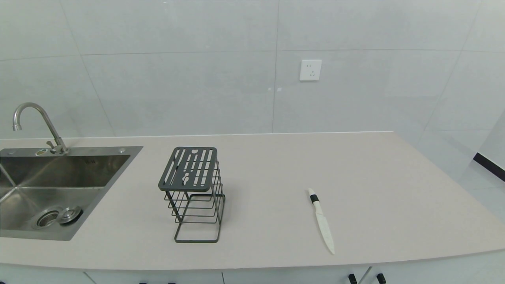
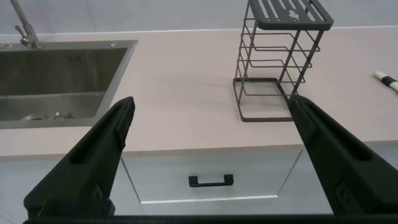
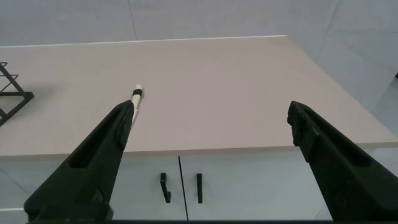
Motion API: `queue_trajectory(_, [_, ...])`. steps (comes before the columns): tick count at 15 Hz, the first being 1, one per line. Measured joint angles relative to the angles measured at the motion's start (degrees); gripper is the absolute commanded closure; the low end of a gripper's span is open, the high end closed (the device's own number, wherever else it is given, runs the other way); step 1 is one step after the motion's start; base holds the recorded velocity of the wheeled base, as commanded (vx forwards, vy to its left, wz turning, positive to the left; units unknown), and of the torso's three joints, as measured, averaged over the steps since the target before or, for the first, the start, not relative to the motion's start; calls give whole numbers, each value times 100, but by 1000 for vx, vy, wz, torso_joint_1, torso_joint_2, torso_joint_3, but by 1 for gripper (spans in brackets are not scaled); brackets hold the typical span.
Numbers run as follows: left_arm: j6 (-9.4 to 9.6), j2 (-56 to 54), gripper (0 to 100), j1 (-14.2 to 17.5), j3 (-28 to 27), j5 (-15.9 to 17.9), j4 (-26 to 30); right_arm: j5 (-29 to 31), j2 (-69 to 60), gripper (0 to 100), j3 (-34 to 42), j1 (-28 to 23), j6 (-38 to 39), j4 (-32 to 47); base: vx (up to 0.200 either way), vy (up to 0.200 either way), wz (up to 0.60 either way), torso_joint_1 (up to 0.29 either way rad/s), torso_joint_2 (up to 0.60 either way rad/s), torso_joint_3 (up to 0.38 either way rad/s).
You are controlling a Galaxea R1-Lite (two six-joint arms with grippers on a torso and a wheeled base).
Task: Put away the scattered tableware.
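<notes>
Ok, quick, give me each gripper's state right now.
Left gripper: open, holding nothing.
Right gripper: open, holding nothing.

The head camera sits high and looks forward and down over the surface (image 1: 276, 165) to the tiled wall, taking in the sink (image 1: 67, 169), rack (image 1: 188, 169) and knife (image 1: 321, 221) from some way off. Each wrist camera sits low, before the surface's front edge, looking across it between spread fingers. The left claw (image 2: 211, 102) frames sink and rack, and the right claw (image 3: 210, 107) frames the knife. All three views share the knife.
</notes>
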State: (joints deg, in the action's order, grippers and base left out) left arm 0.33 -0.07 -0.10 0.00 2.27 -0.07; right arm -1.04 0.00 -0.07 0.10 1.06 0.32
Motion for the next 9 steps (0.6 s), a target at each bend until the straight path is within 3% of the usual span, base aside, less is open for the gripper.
queue_trajectory(9, [2,0,0,0,0,57,2,6,0,0,-2,-10,-16,-2,0,0,0,0,0,0])
